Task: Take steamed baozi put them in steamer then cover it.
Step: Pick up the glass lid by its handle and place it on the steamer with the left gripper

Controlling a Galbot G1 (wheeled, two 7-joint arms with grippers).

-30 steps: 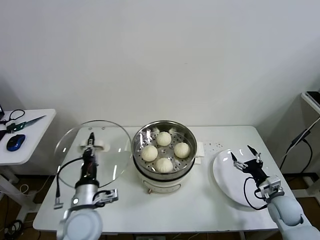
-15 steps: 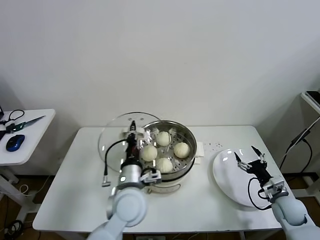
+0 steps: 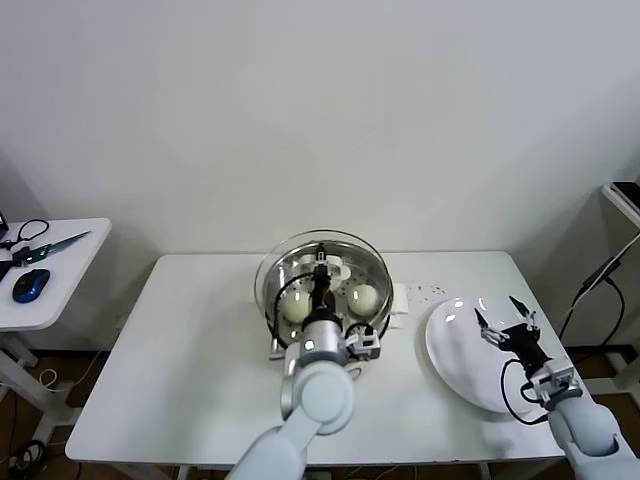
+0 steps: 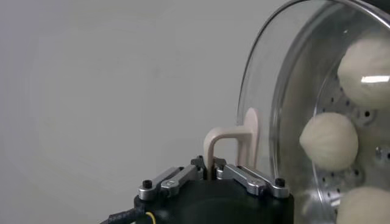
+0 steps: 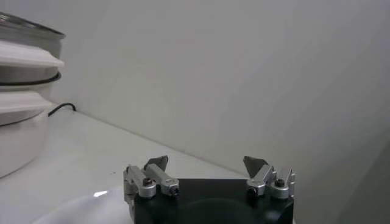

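While a second ago it was hanging over the table's left side, the left gripper [image 3: 320, 272], clamping the cover [image 3: 322, 268] by its handle, is now holding it over the steamer [image 3: 376, 322] with four baozi [image 3: 364, 297] inside, so covering is nearly finishing, and the right gripper [image 3: 508, 322] is waiting wide open over the plate [image 3: 450, 350].

The robot's left arm ends in a rounded, glossy grey-white wrist shell topped by a silver collar with a small green light and a black cable looping beside it. Its black-bodied left gripper [image 4: 213, 172] carries silver metal finger links fixed with dark screws. The matching black right gripper [image 5: 209, 178] has silver links, dark pointed tips and a curling black cable.
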